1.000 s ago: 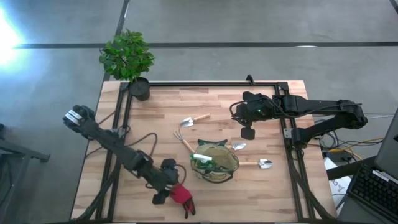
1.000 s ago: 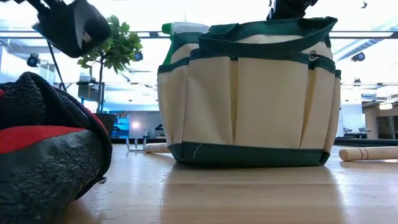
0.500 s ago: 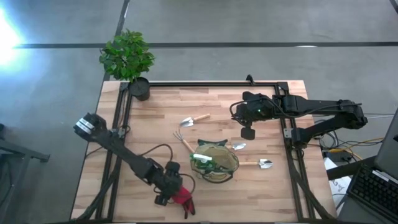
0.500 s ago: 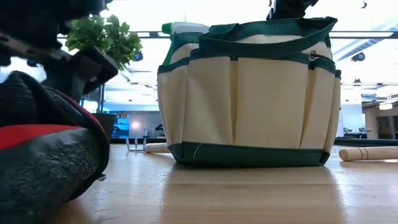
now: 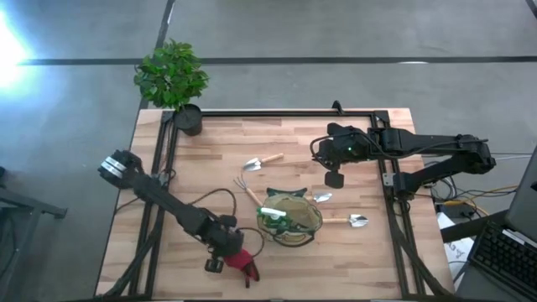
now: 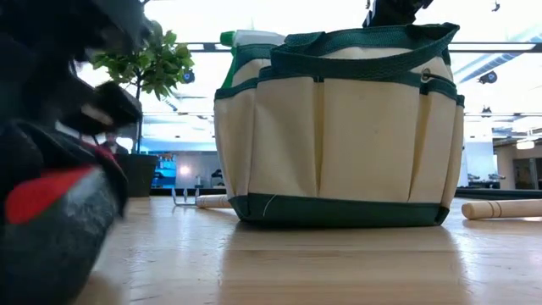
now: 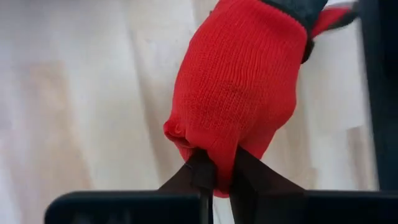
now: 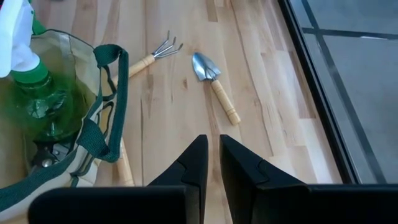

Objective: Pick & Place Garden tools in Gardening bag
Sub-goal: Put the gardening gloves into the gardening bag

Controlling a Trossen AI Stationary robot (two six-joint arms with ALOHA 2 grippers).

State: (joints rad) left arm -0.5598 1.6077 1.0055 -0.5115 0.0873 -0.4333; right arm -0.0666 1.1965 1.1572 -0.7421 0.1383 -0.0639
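Close to the near edge of the tabletop (image 5: pixel 168 168), left of the middle, the left pincer (image 5: pixel 226 254) is clenched on the red glove (image 5: pixel 243 262); from the wrist camera its two dark fingers (image 7: pixel 200 171) pinch a fold of soft ribbed knit, with the darker grey coated fingers at the glove's far end. The glove sits on or just off the wood, I can't tell which, so this piece looks gripped but not yet carried. Just beyond it, toward the middle, stands the gardening bag (image 5: pixel 289 220), a round tote of pale canvas with dark green trim, strap handles and stitched outer pockets. Inside it I can see the green spray bottle (image 8: pixel 38 93) with its white top, translucent plastic, and what may be dark pruning shears beside it, so part of the job looks done. Still lying out on the pale planked wood are a small rake (image 5: pixel 246 190) with wire tines and a wooden handle touching the bag's far-left side, one trowel (image 5: pixel 263 161) farther off toward the far edge, and two more trowels (image 5: pixel 351 220) with shiny metal blades just right of the bag. Farther still, toward the far right, the right pincer (image 5: pixel 334 179) hangs shut and empty. At the far left corner stands a leafy potted plant (image 5: pixel 174 80).
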